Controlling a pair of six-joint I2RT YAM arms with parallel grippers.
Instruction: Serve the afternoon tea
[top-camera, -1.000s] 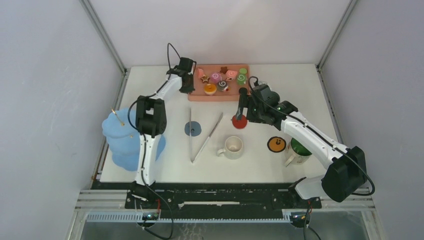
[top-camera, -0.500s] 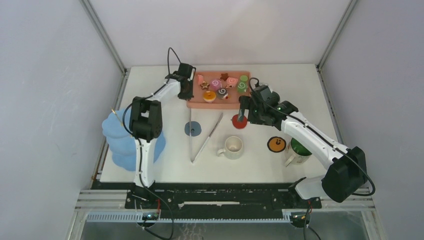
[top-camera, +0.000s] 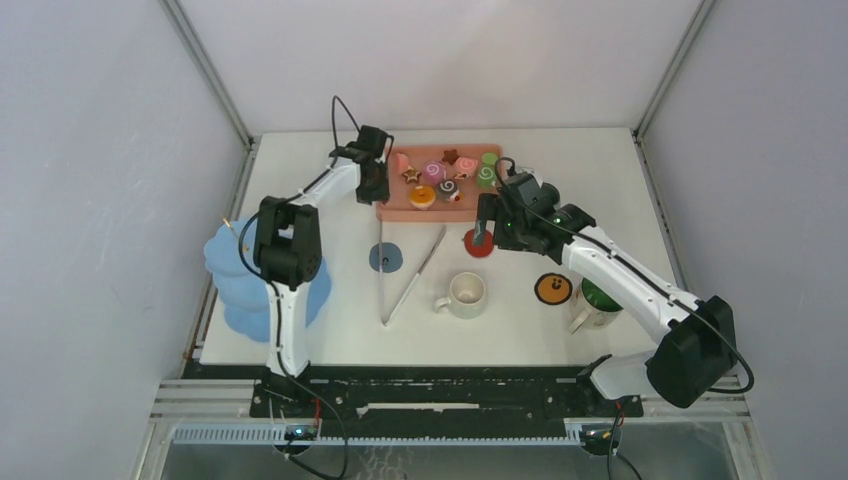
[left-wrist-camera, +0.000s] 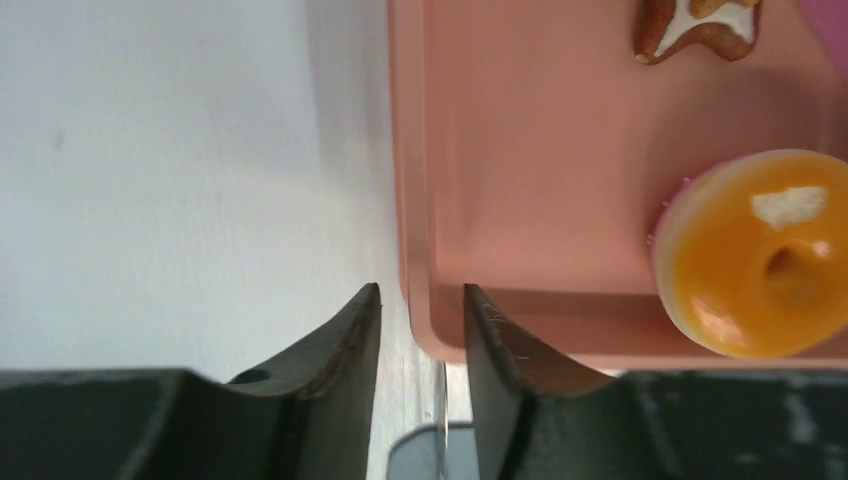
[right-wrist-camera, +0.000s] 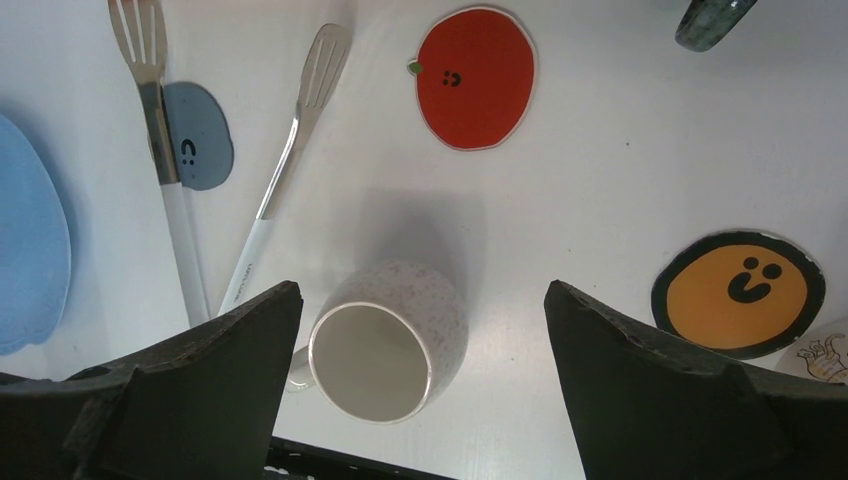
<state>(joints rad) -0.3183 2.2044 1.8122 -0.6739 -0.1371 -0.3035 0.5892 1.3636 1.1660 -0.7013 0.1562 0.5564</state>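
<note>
Overhead view of a white counter (top-camera: 560, 180) with two white robot arms reaching out from its near edge. Nearest, a blue tiered dessert tower (top-camera: 240, 290) sits toward the near-left corner, its side lapping over the left edge, with the left arm (top-camera: 290, 250) crossing above it. A cream mug (top-camera: 466, 293) stands upright mid-counter, handle to the left. A green mug (top-camera: 598, 300) stands toward the right edge, just beside an orange smiley coaster (top-camera: 552, 289). A pair of metal tongs (top-camera: 408, 278) lies in a V between tower and cream mug, one leg across a blue-grey coaster (top-camera: 385, 257).

Farther out, the right end effector (top-camera: 483, 225) hangs over a red apple coaster (top-camera: 479, 245). Its wrist camera adds what the overhead view hides. The fingers (right-wrist-camera: 200, 380) are spread wide and hold nothing, and the cream mug's open mouth is framed between them. A dark grey rounded object (right-wrist-camera: 712, 20) is cut off by the frame, with too little showing to identify it.

Near the far edge, a salmon-pink tray (top-camera: 400, 208) carries the pastries (top-camera: 421, 196) and swirl rolls (top-camera: 435, 171). The left end effector (top-camera: 376, 190) meets its left side. Only the left wrist view shows the fingers: still narrow but opening around the tray's left rim by its near-left corner. An orange-topped pastry (left-wrist-camera: 760, 255) and a star cookie (left-wrist-camera: 697, 25) lie inside. The tray stands well apart from the right edge, and the tongs lie well apart from the tower.
</note>
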